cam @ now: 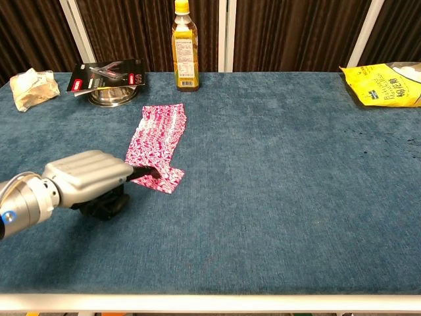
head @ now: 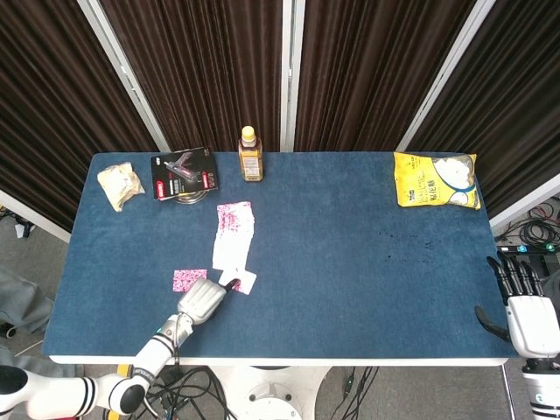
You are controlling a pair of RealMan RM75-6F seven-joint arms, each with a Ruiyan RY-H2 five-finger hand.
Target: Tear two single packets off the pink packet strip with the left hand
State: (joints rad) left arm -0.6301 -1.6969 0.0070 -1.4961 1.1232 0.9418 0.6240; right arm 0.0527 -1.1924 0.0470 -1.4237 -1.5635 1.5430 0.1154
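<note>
The pink packet strip point(head: 234, 229) point(cam: 158, 135) lies flat on the blue table point(head: 367, 262), left of centre, running away from me. My left hand point(head: 203, 300) point(cam: 89, 178) lies at its near end, a finger stretched out over the last packet point(head: 242, 282) point(cam: 164, 178), which sits skewed to the strip. One loose pink packet point(head: 189, 280) rests on the cloth just left of that hand; the hand hides it in the chest view. My right hand point(head: 525, 306) hangs off the table's right edge, fingers apart, holding nothing.
A yellow-capped bottle point(head: 251, 154) point(cam: 185, 46) stands at the back. Left of it a black-and-red pack point(head: 184, 172) point(cam: 108, 74) lies on a metal bowl, then a beige wrapped bag point(head: 119, 185) point(cam: 33, 87). A yellow bag point(head: 435, 179) point(cam: 385, 84) sits back right.
</note>
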